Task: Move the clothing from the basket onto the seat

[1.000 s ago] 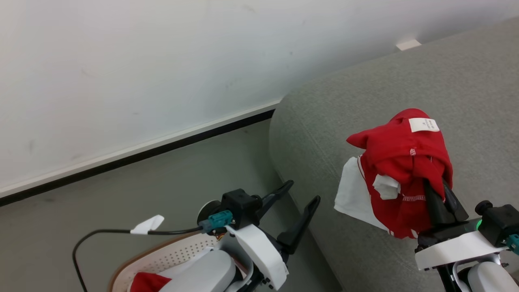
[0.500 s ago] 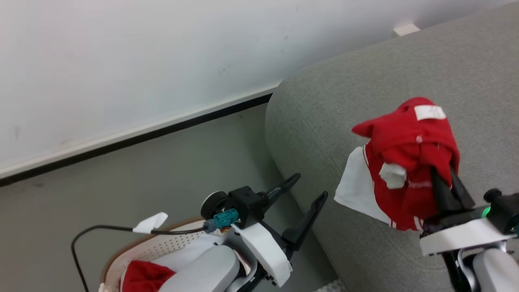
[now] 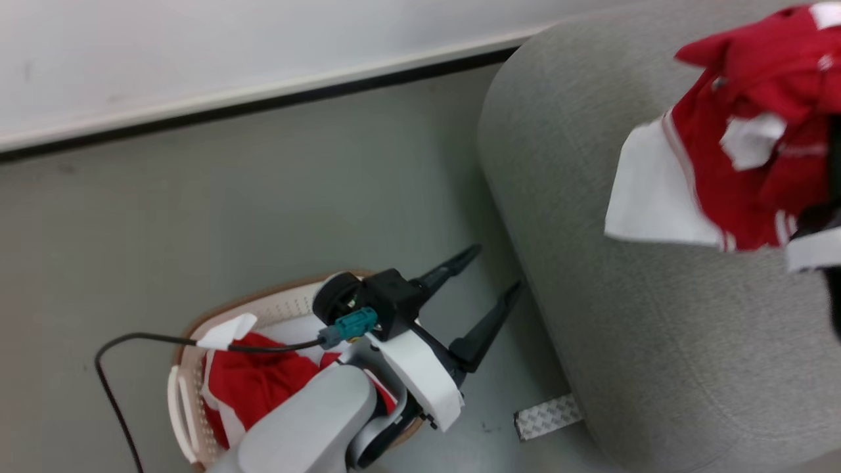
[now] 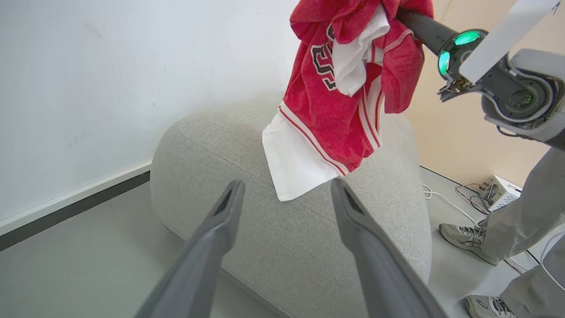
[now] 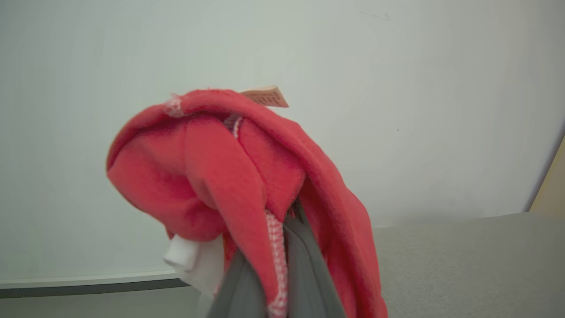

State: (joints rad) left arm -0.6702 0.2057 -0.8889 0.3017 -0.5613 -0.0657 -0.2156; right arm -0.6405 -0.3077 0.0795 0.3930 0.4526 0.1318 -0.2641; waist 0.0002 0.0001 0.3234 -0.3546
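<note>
A red garment (image 3: 755, 164) with white panels and striped trim hangs above the grey seat (image 3: 624, 328), bunched over my right gripper (image 5: 284, 247), which is shut on it. In the left wrist view the same garment (image 4: 335, 110) dangles over the seat (image 4: 220, 145), its white panel lowest. My left gripper (image 3: 497, 267) is open and holds nothing, over the floor between the basket and the seat. The cream basket (image 3: 263, 299) with its brown rim sits at the lower left, partly hidden by my left arm. More red clothing (image 3: 256, 381) lies inside it.
A white wall with a dark baseboard (image 3: 263, 98) runs behind the grey floor. A patterned strip (image 3: 547, 416) lies on the floor at the seat's foot. A person's shoes (image 4: 463, 234) and legs stand beyond the seat, near a small box (image 4: 496, 190) with cables.
The head camera has swung down and left, so the basket and its red clothing show more fully. The right gripper stays shut on the garment and the left stays open.
</note>
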